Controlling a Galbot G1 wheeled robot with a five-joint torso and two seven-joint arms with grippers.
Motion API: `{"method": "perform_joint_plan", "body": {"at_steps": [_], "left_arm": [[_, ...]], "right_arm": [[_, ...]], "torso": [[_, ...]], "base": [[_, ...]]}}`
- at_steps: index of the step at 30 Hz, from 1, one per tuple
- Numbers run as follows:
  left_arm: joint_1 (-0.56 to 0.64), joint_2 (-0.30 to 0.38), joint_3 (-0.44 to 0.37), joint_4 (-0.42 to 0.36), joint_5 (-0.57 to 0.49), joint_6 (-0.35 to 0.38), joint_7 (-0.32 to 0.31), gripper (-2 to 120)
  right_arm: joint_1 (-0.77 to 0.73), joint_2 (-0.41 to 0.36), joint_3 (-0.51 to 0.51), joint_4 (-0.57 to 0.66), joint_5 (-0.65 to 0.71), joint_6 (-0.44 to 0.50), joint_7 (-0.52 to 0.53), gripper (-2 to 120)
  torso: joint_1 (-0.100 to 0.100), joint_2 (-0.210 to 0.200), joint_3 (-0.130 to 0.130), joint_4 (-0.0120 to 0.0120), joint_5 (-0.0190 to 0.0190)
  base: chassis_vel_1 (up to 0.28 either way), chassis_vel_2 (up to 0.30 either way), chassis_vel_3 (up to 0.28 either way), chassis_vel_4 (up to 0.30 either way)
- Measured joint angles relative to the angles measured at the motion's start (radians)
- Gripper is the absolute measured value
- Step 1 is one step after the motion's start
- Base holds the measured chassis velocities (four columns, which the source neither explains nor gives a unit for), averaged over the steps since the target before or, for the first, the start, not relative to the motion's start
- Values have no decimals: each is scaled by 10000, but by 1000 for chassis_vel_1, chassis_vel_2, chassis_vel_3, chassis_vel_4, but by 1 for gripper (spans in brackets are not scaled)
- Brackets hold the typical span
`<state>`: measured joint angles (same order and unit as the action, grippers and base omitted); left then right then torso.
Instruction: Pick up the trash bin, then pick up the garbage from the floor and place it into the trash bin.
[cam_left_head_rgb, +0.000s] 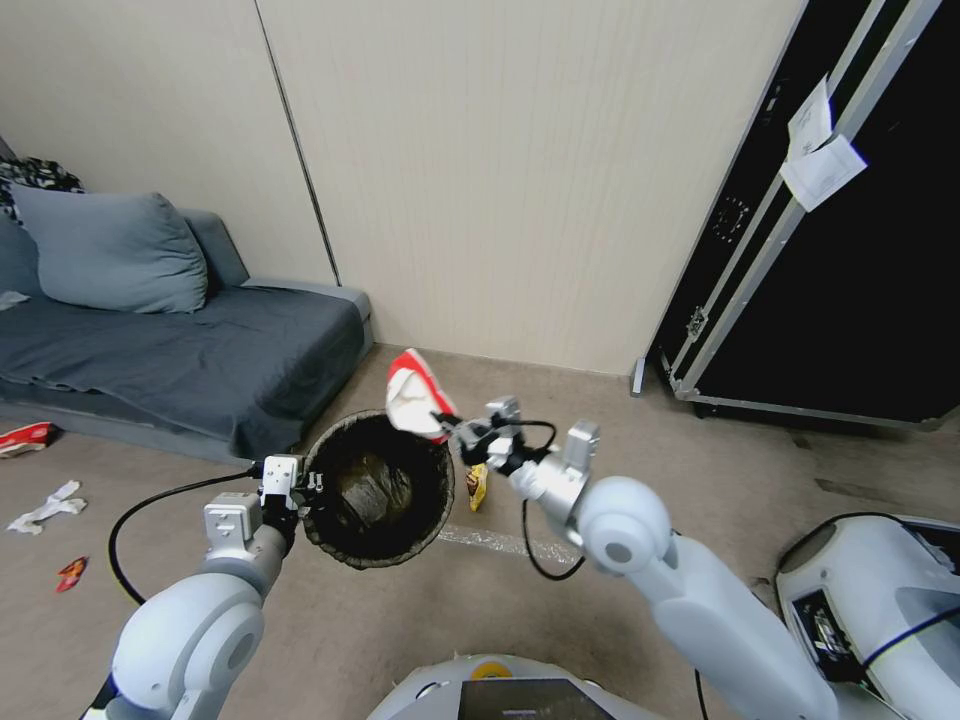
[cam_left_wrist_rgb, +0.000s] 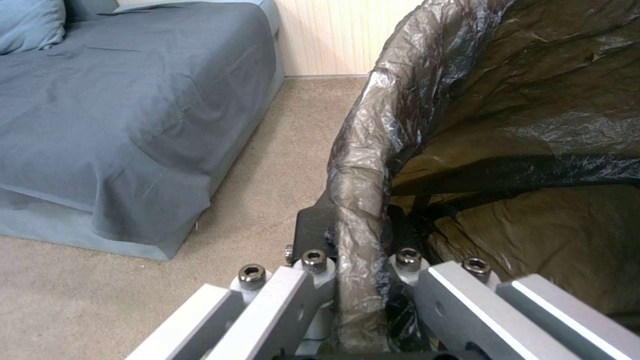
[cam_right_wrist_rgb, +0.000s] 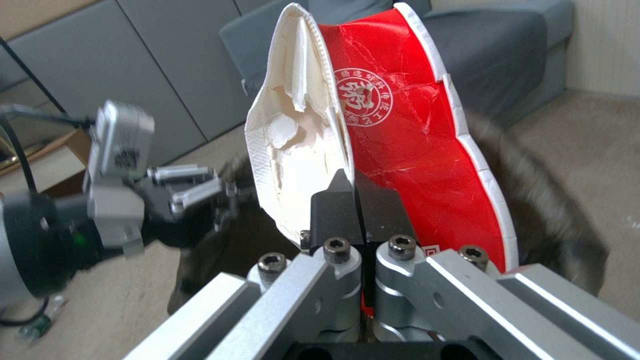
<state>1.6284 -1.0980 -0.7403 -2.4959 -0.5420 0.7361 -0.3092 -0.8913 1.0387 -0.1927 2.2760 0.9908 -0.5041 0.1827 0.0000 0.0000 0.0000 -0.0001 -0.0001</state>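
My left gripper (cam_left_head_rgb: 312, 487) is shut on the rim of the trash bin (cam_left_head_rgb: 378, 490), holding it up off the floor; the dark bag liner (cam_left_wrist_rgb: 427, 115) folds over the rim between the fingers (cam_left_wrist_rgb: 313, 225). My right gripper (cam_left_head_rgb: 450, 422) is shut on a crushed red-and-white paper cup (cam_left_head_rgb: 416, 394), one piece of the garbage, held just above the bin's far rim. In the right wrist view the cup (cam_right_wrist_rgb: 393, 140) stands up from the closed fingers (cam_right_wrist_rgb: 337, 210), with the bin blurred behind it. A yellow wrapper (cam_left_head_rgb: 477, 486) lies on the floor beside the bin.
A grey sofa (cam_left_head_rgb: 190, 360) stands at the left, a black flight case (cam_left_head_rgb: 840, 250) at the right against the wall. More litter lies at the left: a red-and-white packet (cam_left_head_rgb: 25, 437), crumpled white paper (cam_left_head_rgb: 45, 507), a small red scrap (cam_left_head_rgb: 72, 573). Pale tape (cam_left_head_rgb: 500, 545) crosses the carpet.
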Motion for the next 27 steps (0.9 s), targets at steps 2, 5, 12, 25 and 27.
{"method": "perform_joint_plan", "body": {"at_steps": [2,5,12,25,27], "left_arm": [[-22,-13,8,3,0,0,3,1],[-59,-29,43,24,0,0,8,1],[-146,-27,83,49,-9,0,21,1],[-147,-27,23,1,-45,0,28,1],[-147,-27,15,-4,-51,-1,29,1]], "right_arm": [[-54,-7,-120,-35,-54,-6,23,0],[-116,-13,-315,-73,-148,-47,56,0],[-276,-52,-712,-114,-502,-403,67,18],[-151,-15,-807,-207,-697,-494,487,63],[-96,-34,-640,-82,-693,-494,489,69]], "torso": [[0,0,-1,0,0],[0,0,0,0,0],[0,0,0,-1,1],[0,0,0,0,1],[0,0,0,0,1]], "base": [[0,0,0,0],[0,0,0,0],[0,0,0,0],[0,0,0,0],[0,0,0,0]]}}
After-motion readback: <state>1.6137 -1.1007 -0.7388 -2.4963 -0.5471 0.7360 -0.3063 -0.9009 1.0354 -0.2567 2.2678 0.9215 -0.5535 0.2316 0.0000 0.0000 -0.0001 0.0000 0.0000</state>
